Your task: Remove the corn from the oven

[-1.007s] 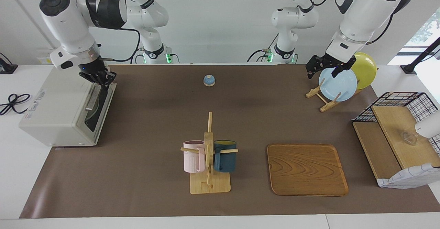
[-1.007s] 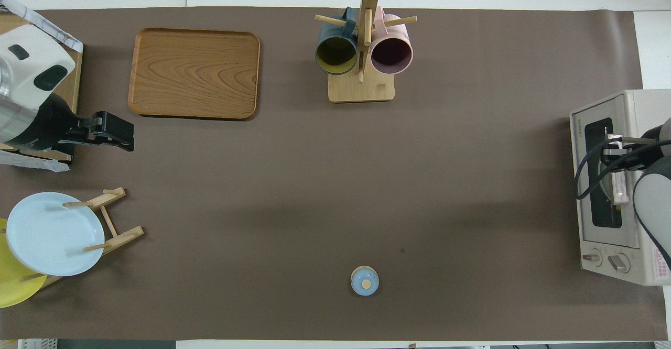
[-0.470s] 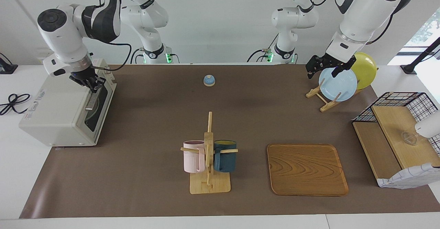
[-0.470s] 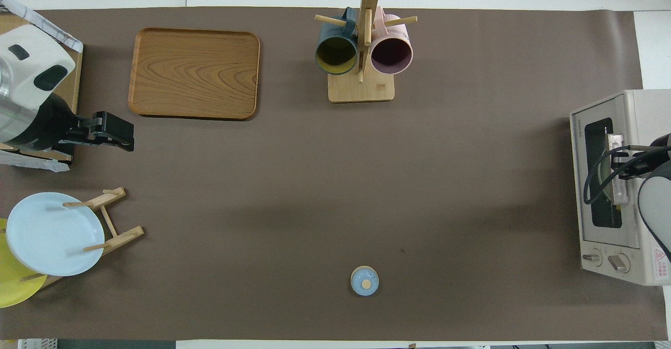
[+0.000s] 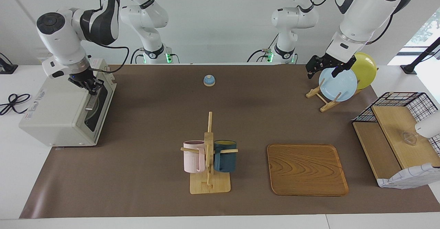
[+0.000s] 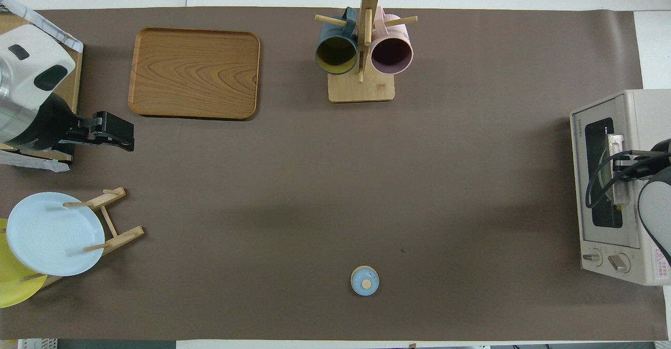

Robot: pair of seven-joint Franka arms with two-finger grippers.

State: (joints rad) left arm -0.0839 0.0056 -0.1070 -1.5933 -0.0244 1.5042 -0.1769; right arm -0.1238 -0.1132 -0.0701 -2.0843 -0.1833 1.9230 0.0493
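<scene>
Off-white oven point(image 5: 58, 110) at right arm's end of worktop point(image 5: 154, 119), dark glass door closed. Right claw point(image 5: 92, 88) down at metal bar handle point(image 5: 92, 100) on door's top edge, fingertips together; whether it grips bar, cannot tell. Corn not visible anywhere; a curved, dish-like shape to be made out through glass. Left claw point(image 5: 325, 67) spread wide, holding nothing, hanging between wooden tray and pale blue plate point(image 5: 338, 84) in wooden rack point(image 5: 321, 100), arm waiting. Wooden tray point(image 5: 306, 168) and mug stand point(image 5: 209, 153) farther from robots.
</scene>
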